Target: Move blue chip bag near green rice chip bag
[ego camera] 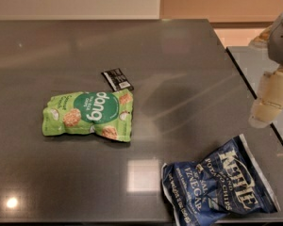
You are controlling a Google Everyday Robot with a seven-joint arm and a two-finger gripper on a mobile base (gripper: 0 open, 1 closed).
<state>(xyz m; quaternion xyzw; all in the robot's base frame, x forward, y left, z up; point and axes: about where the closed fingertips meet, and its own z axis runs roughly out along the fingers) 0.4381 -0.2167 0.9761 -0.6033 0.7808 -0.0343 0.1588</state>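
Note:
The blue chip bag [220, 185], dark navy with white "KETTLE" lettering, lies flat at the front right of the dark grey table [146, 60]. The green rice chip bag [90, 114], light green with a "dang" circle, lies left of centre, well apart from the blue bag. My gripper [270, 100] hangs at the right edge of the view, above the table's right edge and up and to the right of the blue bag. It touches neither bag.
A small black flat packet [117, 79] lies just behind the green bag's right end. The table's right edge [254, 100] runs diagonally near the gripper, with another grey surface [252, 62] beyond it. A pale wall stands behind the table.

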